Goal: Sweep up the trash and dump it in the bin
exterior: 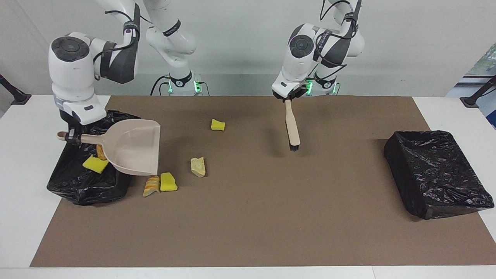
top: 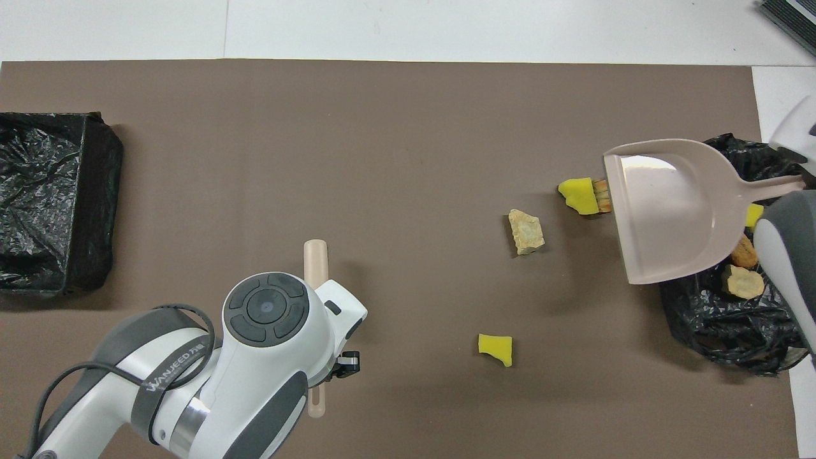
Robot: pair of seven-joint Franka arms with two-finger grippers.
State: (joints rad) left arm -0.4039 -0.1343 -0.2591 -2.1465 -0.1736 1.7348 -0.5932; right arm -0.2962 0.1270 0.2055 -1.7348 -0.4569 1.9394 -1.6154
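My right gripper [exterior: 73, 135] is shut on the handle of the beige dustpan [exterior: 135, 147], also in the overhead view [top: 669, 217]. The empty pan hangs level over the rim of the black-lined bin [exterior: 89, 186] and the mat beside it. In the bin lie a yellow chunk [exterior: 95, 164] and two brown lumps [top: 743, 282]. On the mat lie a striped bread piece [exterior: 152, 185], a yellow chunk [exterior: 168, 182], a beige lump [exterior: 198, 167] and a small yellow chunk [exterior: 217, 124]. My left gripper [exterior: 287, 97] is shut on the hand brush [exterior: 291, 126], bristles down, well above the mat.
A second black-lined bin [exterior: 438, 174] stands at the left arm's end of the brown mat [exterior: 271, 217]. The white table [exterior: 23, 217] shows around the mat. In the overhead view the pan covers part of the bread piece [top: 601, 196].
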